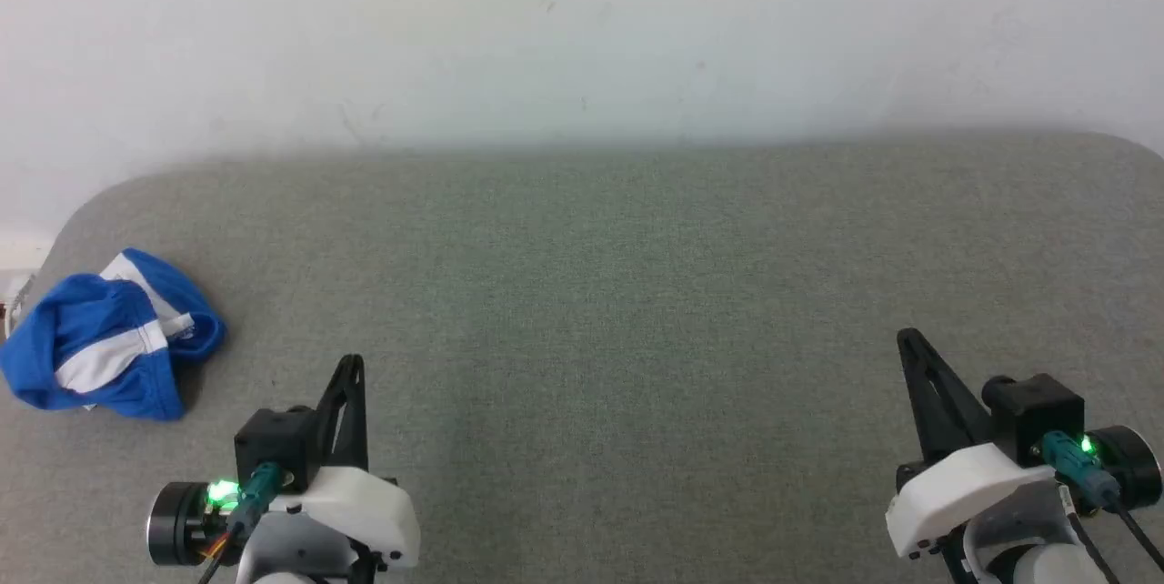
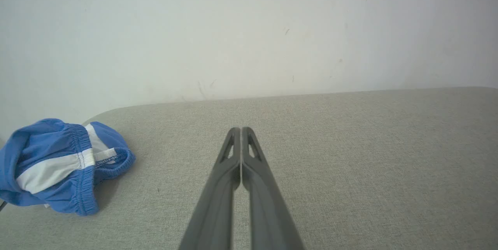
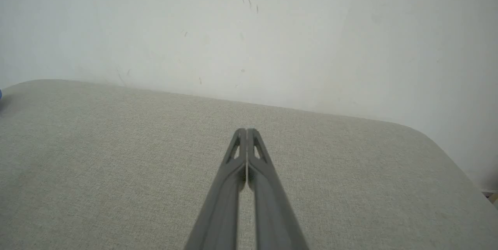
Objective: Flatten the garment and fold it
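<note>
The shorts (image 1: 105,334) lie crumpled at the bench's (image 1: 582,293) left edge, untouched. The left hand (image 1: 353,362), near them, and the right hand (image 1: 906,336), well apart, are both closed tight and empty. Flattening seems not yet begun. Next, the left hand should open, reach left and grasp the fabric to spread it.
</note>
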You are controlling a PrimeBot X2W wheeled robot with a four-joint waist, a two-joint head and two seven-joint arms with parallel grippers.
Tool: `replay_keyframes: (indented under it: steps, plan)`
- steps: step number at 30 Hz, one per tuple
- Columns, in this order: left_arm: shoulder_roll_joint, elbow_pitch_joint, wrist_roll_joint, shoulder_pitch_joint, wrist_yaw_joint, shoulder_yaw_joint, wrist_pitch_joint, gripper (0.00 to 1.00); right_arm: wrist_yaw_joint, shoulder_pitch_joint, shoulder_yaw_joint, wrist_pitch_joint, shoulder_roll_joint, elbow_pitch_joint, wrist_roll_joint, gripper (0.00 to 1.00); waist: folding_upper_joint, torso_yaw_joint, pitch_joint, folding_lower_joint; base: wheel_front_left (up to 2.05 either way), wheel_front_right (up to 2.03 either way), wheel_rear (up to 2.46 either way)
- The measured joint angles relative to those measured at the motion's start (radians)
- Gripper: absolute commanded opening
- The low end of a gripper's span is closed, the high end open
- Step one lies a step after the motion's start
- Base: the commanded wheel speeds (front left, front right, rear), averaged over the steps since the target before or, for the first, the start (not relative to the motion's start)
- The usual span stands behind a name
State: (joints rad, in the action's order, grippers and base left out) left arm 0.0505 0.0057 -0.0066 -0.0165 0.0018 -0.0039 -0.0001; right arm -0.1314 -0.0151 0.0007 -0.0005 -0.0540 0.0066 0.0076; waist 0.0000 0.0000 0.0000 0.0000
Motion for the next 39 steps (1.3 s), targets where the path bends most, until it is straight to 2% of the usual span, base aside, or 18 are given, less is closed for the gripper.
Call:
replay_keyframes:
  steps: [36,37,39]
  plan:
    - [0.000,0.000,0.000,0.000,0.000,0.000,0.000,0.00,0.000,0.000,0.000,0.000,0.000,0.000,0.000,0.00,0.0000,0.000,0.000,0.0000,0.00,0.00,0.00]
    - [0.000,0.000,0.000,0.000,0.000,0.000,0.000,1.00,0.000,0.000,0.000,0.000,0.000,0.000,0.000,1.00,0.0000,0.000,0.000,0.0000,0.00,0.00,0.00]
    - [0.000,0.001,0.000,-0.001,0.000,-0.001,0.000,1.00,0.000,-0.001,0.000,0.000,-0.001,0.002,0.000,1.00,0.0000,0.000,0.000,0.0000,0.00,0.00,0.00]
